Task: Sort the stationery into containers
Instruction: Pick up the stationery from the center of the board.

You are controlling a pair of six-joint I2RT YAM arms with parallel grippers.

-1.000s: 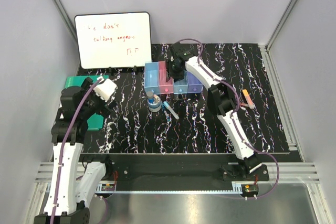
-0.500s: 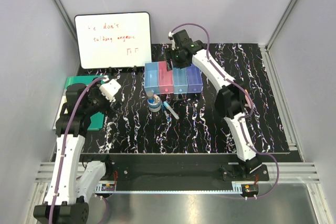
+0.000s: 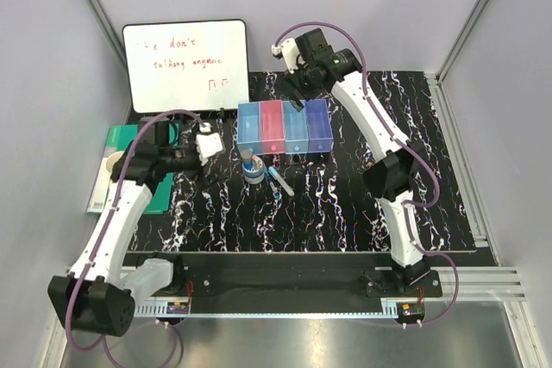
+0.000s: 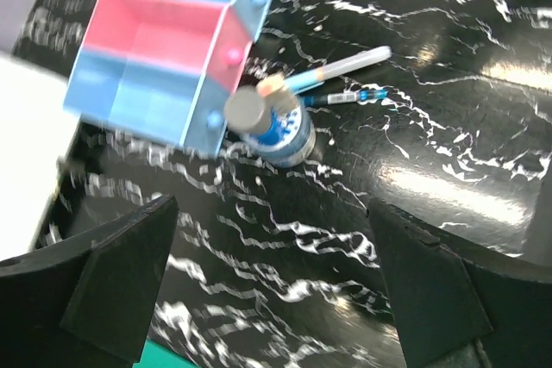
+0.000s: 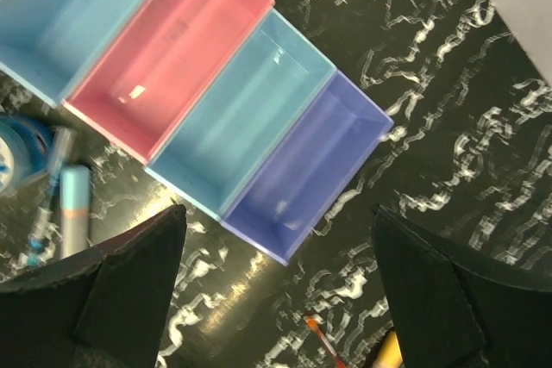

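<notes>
1. Whiteboard (image 3: 185,66) stands far left. The left arm partly covers the green notebook (image 3: 118,137).
2. Containers (image 3: 285,127) sit mid-table. There is a pale, unidentifiable speck in the pink bin (image 5: 172,49).
3. Tape roll (image 4: 280,131), grey cylinder (image 4: 246,109) and blue pens (image 4: 345,66) are clustered just before the containers.
4. Left gripper (image 4: 272,208) is wide open and empty, and has swung toward the tape roll.
5. Right gripper (image 5: 278,213) is spread wide and empty, and has lifted clear of the containers.

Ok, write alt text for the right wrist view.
Four joined bins, light blue, pink, light blue and purple, sit in a row on a black marbled table. A tape roll and pens lie beside them at left; the right gripper shows open jaws.
</notes>
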